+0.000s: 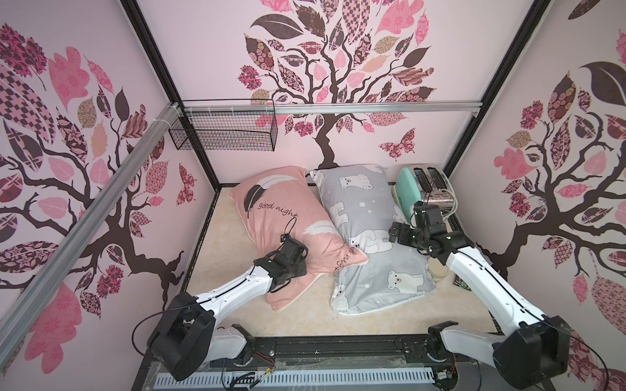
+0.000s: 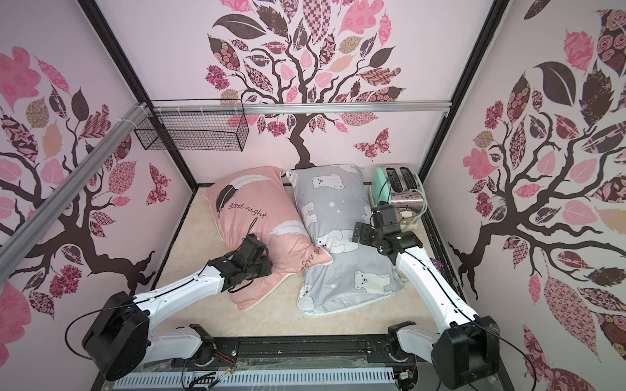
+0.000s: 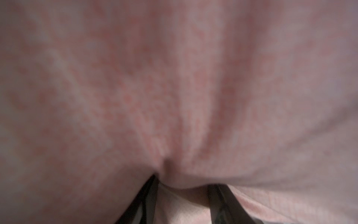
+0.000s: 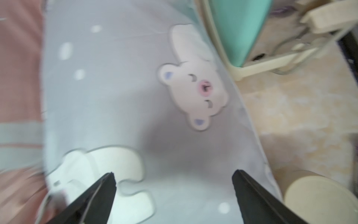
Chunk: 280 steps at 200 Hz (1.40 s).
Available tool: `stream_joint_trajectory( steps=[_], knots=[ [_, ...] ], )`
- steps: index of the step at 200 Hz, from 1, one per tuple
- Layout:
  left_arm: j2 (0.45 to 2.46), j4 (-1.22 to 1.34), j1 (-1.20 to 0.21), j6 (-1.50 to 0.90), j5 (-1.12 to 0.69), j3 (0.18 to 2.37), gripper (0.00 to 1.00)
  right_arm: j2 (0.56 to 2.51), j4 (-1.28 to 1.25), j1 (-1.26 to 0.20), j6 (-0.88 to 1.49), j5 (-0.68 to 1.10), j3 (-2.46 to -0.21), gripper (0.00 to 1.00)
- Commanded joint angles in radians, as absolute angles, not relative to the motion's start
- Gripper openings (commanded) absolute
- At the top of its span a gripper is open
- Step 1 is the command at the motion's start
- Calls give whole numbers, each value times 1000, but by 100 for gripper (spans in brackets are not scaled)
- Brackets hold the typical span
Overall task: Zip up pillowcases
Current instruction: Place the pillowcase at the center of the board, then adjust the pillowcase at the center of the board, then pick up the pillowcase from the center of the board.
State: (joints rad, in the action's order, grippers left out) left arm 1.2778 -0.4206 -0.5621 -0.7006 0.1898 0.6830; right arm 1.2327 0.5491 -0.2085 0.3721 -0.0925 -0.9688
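- Lying side by side, touching: stuffed pink feather-print fabric pillowcase (image 1: 281, 216), stuffed grey polar-bear fabric pillowcase (image 1: 359, 206).
- Pressing left gripper (image 3: 183, 181) into pink cloth; gripping or not, cannot tell.
- Hovering right gripper (image 4: 173, 172), spread wide and empty, over grey.
- Risking clamping plain cloth, dragging a soft pillowcase askew, closing this blind.
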Motion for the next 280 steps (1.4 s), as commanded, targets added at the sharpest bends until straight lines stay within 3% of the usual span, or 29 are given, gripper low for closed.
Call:
stream_joint_trajectory(
  steps=[1,21,49,67,85,118,135,156,178,206,248,280],
  knots=[
    [1217,-587,-424,-649,402,619,51,1328,541,-217,345,-55,-920,100],
    [1085,-707,-410,-628,441,675,55,1376,529,-320,340,28,-907,100],
    [901,-791,-439,-587,400,826,59,1363,446,-487,393,292,-873,98],
    [917,-818,-475,-594,298,887,59,1357,378,-583,448,417,-870,97],
    [983,-709,-605,-640,251,888,56,1354,371,-648,471,453,-888,97],
    [1245,-344,-732,-720,81,890,49,1266,506,-650,444,356,-914,100],
    [1440,-274,-743,-731,66,949,47,1211,578,-649,437,344,-893,99],
    [1638,-266,-679,-704,25,1014,43,1154,627,-649,442,331,-846,100],
    [1721,-200,-591,-701,11,980,42,1068,692,-629,459,198,-815,100],
    [1834,-236,-489,-639,-44,1009,43,1020,735,-441,424,184,-777,97],
    [1874,-250,-468,-596,-54,1037,43,1028,557,-396,365,498,-677,100],
    [1902,-263,-445,-578,-57,1070,42,991,487,-395,396,621,-622,99]
  ],
)
